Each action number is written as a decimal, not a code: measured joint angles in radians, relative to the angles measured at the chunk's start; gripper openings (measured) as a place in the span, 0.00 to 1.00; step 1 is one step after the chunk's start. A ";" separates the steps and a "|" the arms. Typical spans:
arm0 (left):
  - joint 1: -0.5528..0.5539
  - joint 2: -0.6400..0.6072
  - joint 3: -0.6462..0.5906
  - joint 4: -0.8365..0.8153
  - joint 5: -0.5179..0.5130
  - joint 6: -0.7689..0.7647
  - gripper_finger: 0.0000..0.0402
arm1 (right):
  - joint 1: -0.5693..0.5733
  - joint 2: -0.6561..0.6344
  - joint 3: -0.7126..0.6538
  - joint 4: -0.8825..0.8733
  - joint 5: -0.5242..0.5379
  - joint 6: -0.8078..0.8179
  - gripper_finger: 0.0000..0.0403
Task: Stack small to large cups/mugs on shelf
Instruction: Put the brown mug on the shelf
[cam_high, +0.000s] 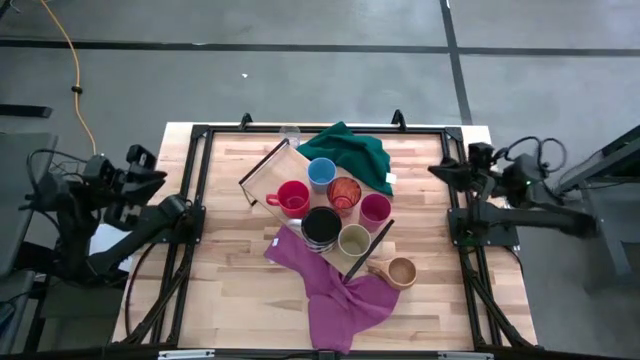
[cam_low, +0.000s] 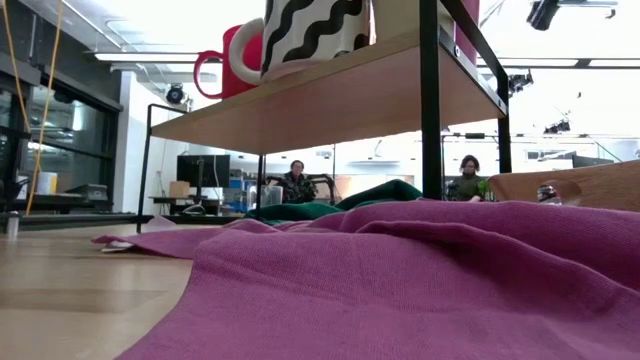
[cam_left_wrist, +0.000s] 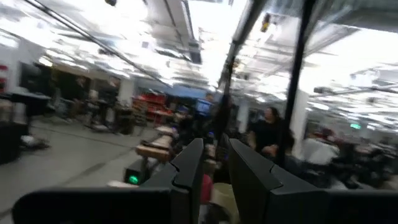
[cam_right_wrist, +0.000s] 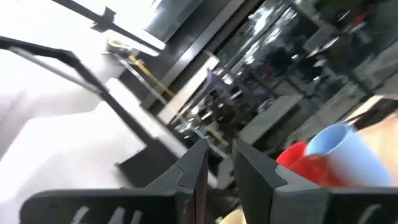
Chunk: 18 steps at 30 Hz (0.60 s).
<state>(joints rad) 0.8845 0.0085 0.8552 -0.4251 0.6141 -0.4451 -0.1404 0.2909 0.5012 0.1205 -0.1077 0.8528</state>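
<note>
1. Narrowly parted dark fingers of the left gripper (cam_left_wrist: 214, 168) and right gripper (cam_right_wrist: 219, 165) are holding nothing, moving in the air at opposite table edges.
2. Six cups are sitting on the light wooden shelf (cam_high: 262, 172), including a red mug (cam_high: 292, 197) and a black-and-white mug (cam_high: 321, 226).
3. A tan cup (cam_high: 401, 271) and a clear glass (cam_high: 290, 133) are waiting off it.

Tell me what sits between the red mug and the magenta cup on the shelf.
In the high view, the orange patterned cup stands between the red mug and the magenta cup on the shelf, close beside both.
</note>
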 joint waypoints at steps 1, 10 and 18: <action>0.000 0.000 0.005 0.000 0.012 -0.005 0.16 | 0.052 0.009 -0.020 0.032 0.033 -0.009 0.17; 0.201 -0.001 0.081 0.001 0.169 -0.048 0.16 | 0.519 0.084 -0.113 0.116 0.440 -0.115 0.17; 0.469 -0.001 0.143 -0.094 0.381 -0.069 0.16 | 0.792 0.056 -0.112 0.110 0.678 -0.171 0.17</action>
<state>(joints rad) 1.3532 0.0074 0.9987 -0.5189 0.9947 -0.5140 0.6513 0.3470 0.3889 0.2309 0.5705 0.6815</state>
